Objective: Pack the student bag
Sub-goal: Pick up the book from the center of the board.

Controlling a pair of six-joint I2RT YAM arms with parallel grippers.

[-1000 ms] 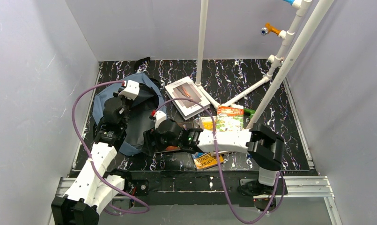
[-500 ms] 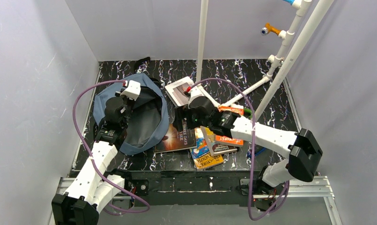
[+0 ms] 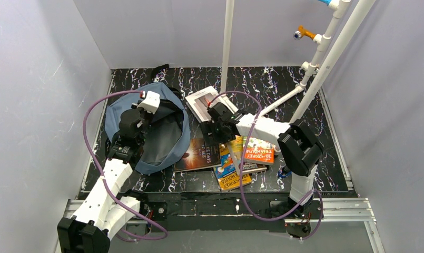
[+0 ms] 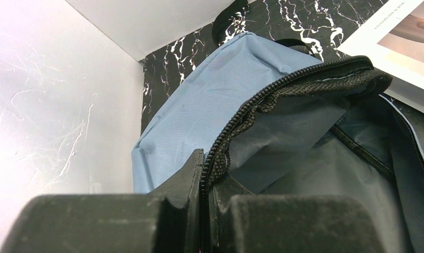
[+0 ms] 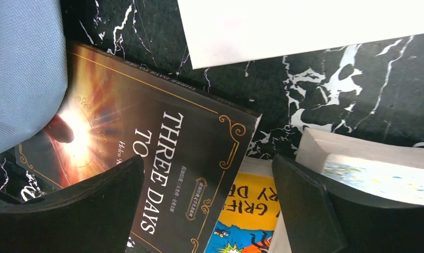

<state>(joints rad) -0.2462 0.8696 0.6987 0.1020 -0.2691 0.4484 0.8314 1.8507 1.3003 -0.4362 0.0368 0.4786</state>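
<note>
We are looking down on a black marbled table (image 3: 262,84) where the student bag (image 3: 182,141) is lying at the left, its slate-blue shell slumping open and its dark lining showing toward the camera. The left gripper (image 4: 205,174) is reaching in over the bag's near side, its fingers pressed together and pinching the black zipper edge of the bag's opening. From the left wrist we are seeing that zipper trim running up from between the two pads and curving off to the right.

The right gripper (image 5: 207,163) is hanging over the books at the middle of the table with its jaws spread wide and nothing between them. Under it, a dark book (image 5: 162,158) with a glowing orange cover and the words "THREE DAYS" is lying flat just beside the bag. From the right wrist we are seeing the blue fabric overlapping that book's corner. We cannot tell whether the fingers are touching the cover.

To the right of the dark book, a yellow and blue book (image 3: 230,176) is lying nearest the arms, partly under a pale-edged book that has an orange book (image 3: 259,153) lying on it. A white book (image 3: 198,100) is resting farther back, beside the bag's far right edge, with the right arm's wrist crossing over part of it. White pipes (image 3: 228,42) are rising from the back of the table behind the books.
</note>
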